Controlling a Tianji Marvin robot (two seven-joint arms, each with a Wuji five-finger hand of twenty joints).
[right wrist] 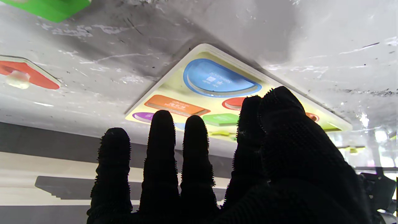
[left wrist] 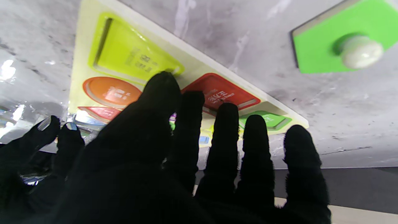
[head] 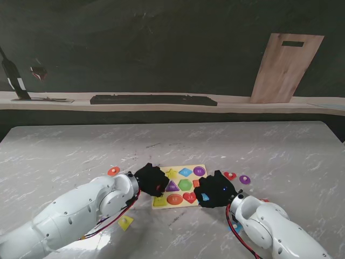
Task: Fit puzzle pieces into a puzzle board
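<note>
The puzzle board [head: 180,186], pale yellow, lies flat on the marble counter [head: 81,148], and most of its recesses show colour. The left hand [head: 151,179], black-gloved, sits at the board's left edge; the left wrist view shows its fingers [left wrist: 227,124] extended and spread over the board, holding nothing. The right hand [head: 215,190] sits at the board's right edge, near corner; the right wrist view shows its fingers [right wrist: 161,130] likewise straight and apart, empty, with the blue semicircle recess [right wrist: 217,79] of the board just beyond them.

Loose pieces lie around the board: an orange round piece [head: 113,171] to its left, a yellow piece [head: 125,222] nearer the robot on the left, a red heart piece [head: 230,175] and a purple round piece [head: 245,179] to its right. A green knobbed piece [left wrist: 345,40] appears in the left wrist view, apart from the board. A wooden cutting board [head: 285,67] leans against the wall beyond the counter.
</note>
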